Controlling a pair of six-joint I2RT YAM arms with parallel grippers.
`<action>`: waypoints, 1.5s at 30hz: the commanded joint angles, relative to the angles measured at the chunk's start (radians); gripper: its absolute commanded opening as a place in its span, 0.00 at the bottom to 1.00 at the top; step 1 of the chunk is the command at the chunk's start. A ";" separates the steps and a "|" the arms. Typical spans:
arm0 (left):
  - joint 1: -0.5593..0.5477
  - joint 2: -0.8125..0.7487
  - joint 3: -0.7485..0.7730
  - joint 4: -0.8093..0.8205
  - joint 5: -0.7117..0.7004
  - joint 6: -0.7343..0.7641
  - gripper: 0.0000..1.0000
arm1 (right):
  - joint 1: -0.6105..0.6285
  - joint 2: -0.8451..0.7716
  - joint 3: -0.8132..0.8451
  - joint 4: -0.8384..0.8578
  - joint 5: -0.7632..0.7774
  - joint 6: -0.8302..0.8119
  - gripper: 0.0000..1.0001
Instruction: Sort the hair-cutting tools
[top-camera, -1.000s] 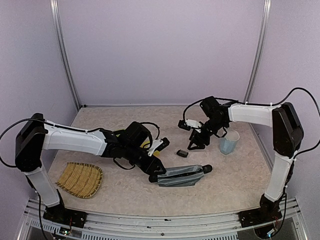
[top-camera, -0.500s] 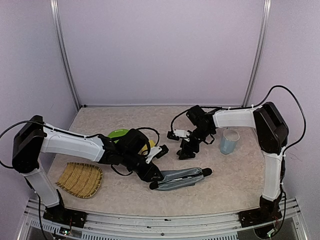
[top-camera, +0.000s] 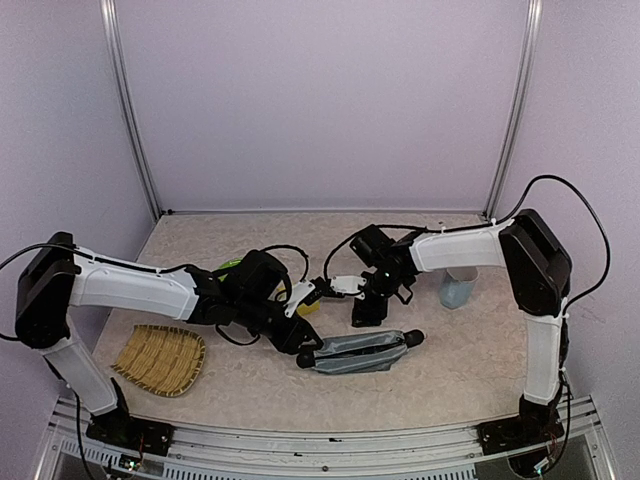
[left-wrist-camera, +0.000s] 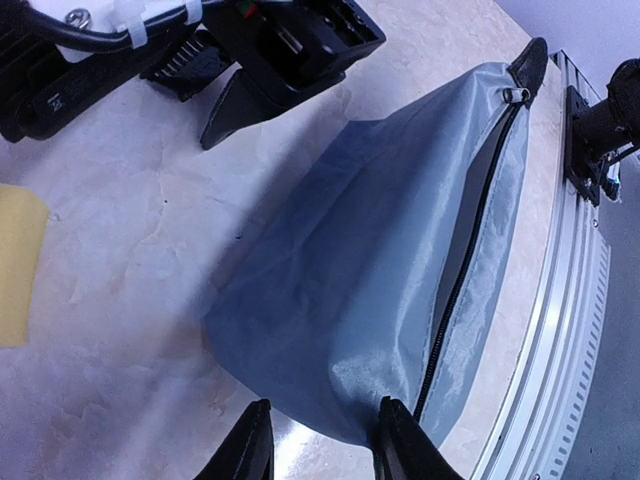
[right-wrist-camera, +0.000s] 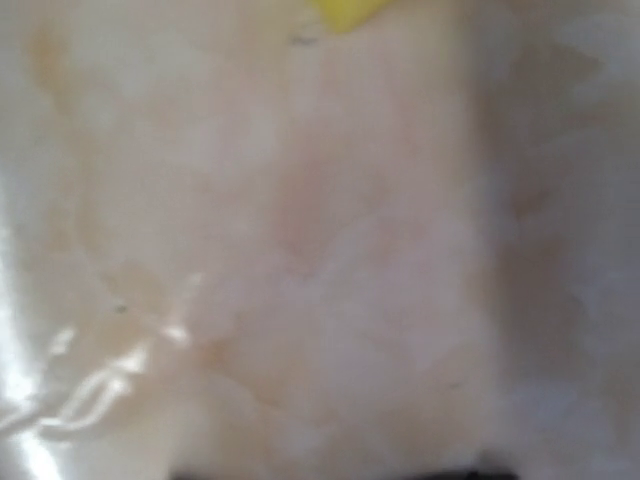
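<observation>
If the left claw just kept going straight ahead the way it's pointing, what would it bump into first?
The grey pouch: its near end lies between the open fingers of the left gripper, so contact looks almost immediate.

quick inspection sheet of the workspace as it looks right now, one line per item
surface: beige marbled tabletop, no spills seen
job's things: hair-cutting tools, nothing seen
clutter: grey pouch lying flat, zip looks open; woven tray; green plate; yellow sponge; blue cup
grippers: left gripper open, astride the pouch's near corner; right gripper low over the table, its wrist view too blurred to tell open or shut
cables: black cable loops off the right arm, another off the left
surroundings: lilac walls, metal posts
</observation>
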 joint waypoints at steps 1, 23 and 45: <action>0.019 -0.033 -0.010 0.032 -0.019 -0.007 0.35 | -0.005 0.011 -0.032 0.024 0.113 0.048 0.55; 0.062 -0.087 0.054 0.021 -0.114 0.058 0.35 | -0.147 -0.102 0.199 -0.155 -0.201 0.120 0.00; 0.005 -0.022 0.334 -0.116 -0.109 0.472 0.40 | -0.148 -0.205 0.237 -0.413 -0.951 -0.079 0.00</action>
